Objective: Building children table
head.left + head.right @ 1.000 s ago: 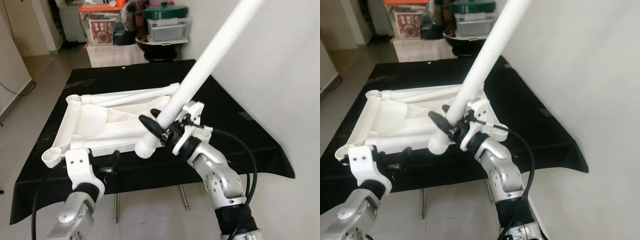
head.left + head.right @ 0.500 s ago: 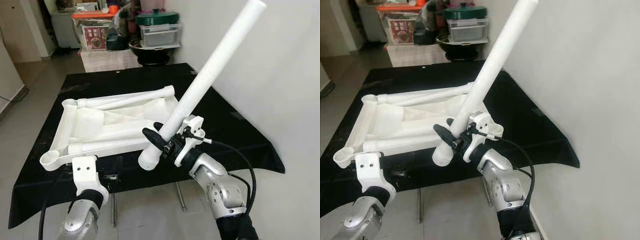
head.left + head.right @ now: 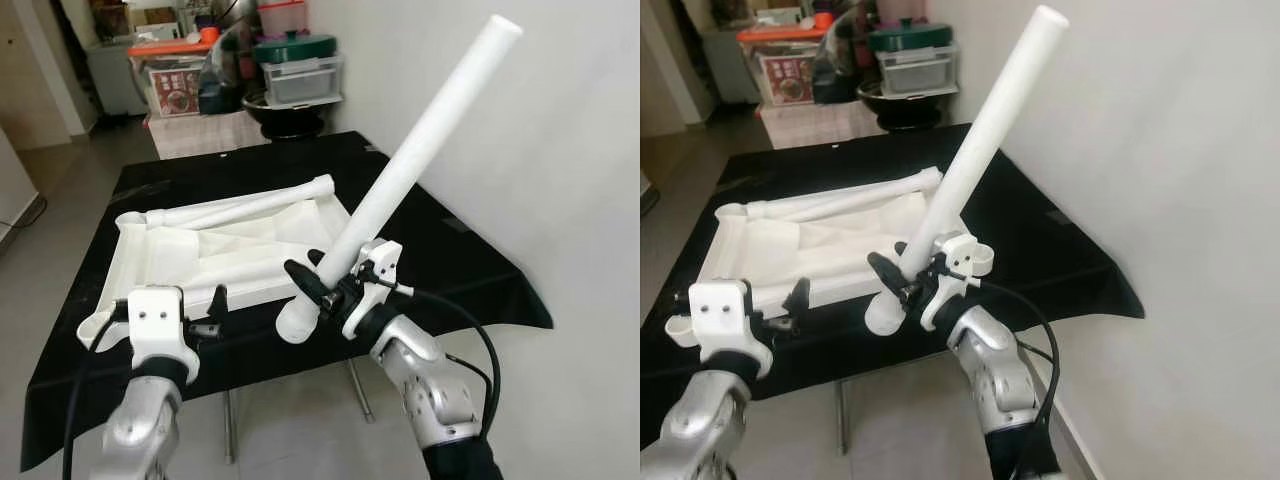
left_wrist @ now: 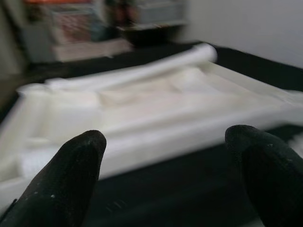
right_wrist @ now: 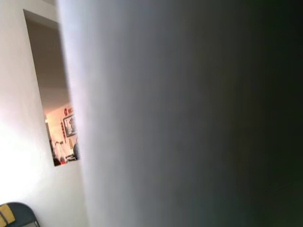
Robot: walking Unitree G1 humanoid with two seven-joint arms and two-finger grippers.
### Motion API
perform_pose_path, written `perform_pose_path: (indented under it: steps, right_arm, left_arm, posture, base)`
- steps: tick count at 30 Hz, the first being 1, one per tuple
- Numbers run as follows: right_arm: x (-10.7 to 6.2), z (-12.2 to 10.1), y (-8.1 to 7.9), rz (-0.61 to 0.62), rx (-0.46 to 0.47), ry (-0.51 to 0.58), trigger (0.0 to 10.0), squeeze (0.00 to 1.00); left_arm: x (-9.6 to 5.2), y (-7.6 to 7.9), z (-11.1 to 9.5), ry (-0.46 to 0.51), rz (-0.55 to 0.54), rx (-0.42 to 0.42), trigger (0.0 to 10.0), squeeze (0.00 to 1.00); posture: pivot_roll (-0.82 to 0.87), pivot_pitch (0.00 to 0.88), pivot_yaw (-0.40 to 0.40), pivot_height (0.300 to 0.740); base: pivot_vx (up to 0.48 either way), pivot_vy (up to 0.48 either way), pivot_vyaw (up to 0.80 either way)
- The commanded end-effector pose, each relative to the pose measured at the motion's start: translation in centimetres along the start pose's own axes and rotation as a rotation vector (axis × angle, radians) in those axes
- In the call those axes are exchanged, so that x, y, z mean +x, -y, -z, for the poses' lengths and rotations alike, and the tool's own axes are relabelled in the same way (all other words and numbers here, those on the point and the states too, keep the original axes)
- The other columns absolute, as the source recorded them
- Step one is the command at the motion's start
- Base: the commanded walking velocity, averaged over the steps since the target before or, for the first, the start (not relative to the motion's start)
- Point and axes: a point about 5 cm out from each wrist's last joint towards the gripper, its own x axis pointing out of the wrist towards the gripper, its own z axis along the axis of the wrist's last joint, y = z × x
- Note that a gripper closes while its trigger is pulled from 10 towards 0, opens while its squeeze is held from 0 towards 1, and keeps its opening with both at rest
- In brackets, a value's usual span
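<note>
Black-draped counter (image 3: 440, 250) by your white wall, storage bins behind, your right hand (image 3: 322, 284) clenched round the long white plastic table leg (image 3: 410, 165) tilted upward, your left hand (image 4: 165, 170) released, fingers spread, just before the upturned white plastic tabletop (image 3: 230, 250).

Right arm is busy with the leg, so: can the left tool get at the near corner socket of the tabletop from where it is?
Probably yes. The left tool hangs open just before the tabletop, and nothing lies between it and the corner socket.
</note>
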Motion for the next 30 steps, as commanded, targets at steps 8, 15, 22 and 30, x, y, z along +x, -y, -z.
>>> perform_pose_path:
  steps: [8, 15, 22, 30]
  right_arm:
    - [0.0, -1.5, 0.3, 0.019, -0.016, 0.043, 10.0, 0.00]
    - [0.3, -1.7, -0.4, -0.005, -0.018, 0.043, 10.0, 0.00]
    - [0.1, -1.6, -0.4, -0.020, -0.099, 0.007, 10.0, 0.00]
    - [-0.1, -1.7, 0.3, -0.002, -0.169, -0.007, 10.0, 0.00]
  left_arm:
    - [0.6, 1.2, 0.1, -0.017, 0.029, -0.017, 10.0, 0.00]
    - [0.2, 1.1, 0.1, -0.022, 0.028, -0.034, 10.0, 0.00]
    - [0.2, 1.5, -0.2, -0.014, 0.036, -0.049, 10.0, 0.00]
    - [0.4, 1.6, -0.4, -0.008, 0.039, -0.024, 10.0, 0.00]
  posture:
    - [0.01, 0.000, 0.078, 0.740]
    - [0.01, 0.003, 0.069, 0.740]
    - [0.01, 0.017, 0.067, 0.740]
    - [0.01, 0.022, 0.074, 0.740]
  base:
    - [0.000, -0.175, 0.00]
    - [0.000, 0.000, 0.00]
    - [0.000, 0.000, 0.00]
    - [0.000, 0.000, 0.00]
